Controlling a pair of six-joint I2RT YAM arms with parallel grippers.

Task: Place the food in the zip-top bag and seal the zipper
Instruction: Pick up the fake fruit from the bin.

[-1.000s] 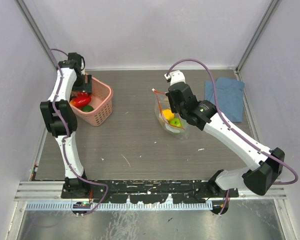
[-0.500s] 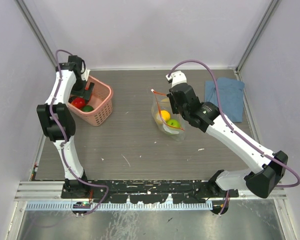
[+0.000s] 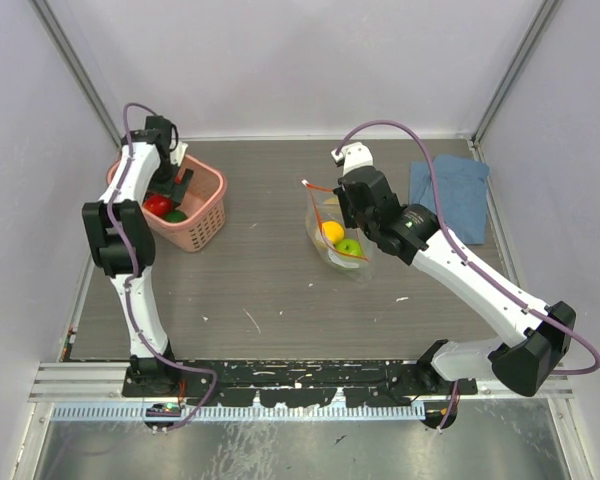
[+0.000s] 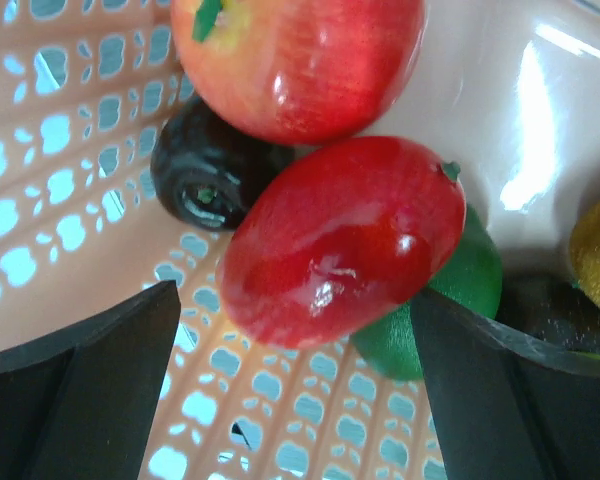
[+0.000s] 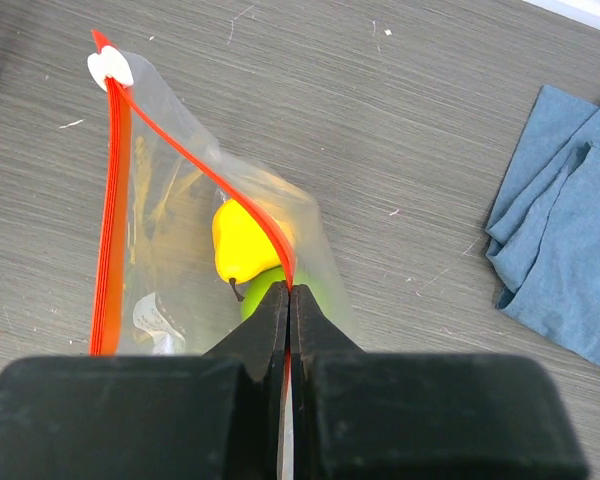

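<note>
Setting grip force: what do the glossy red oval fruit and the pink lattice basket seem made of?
Glossy red oval fruit: probably moulded plastic, glossy painted skin; sharp highlights and a moulded green stem nub. Pink lattice basket: moulded plastic, smooth semi-gloss; uniform cut-outs, broad sheen on the solid wall. Hardness can't be judged by sight.

Left pincer (image 4: pixel 295 300) at a new angle inside the basket (image 3: pixel 208 206).

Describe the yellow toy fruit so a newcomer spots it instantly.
Find the clear crinkly plastic bag mid-table, its orange-red mouth strip pinched by the right gripper. Two glossy toy fruits sit inside; it is the yellow pear-shaped one, beside the round green one.
</note>
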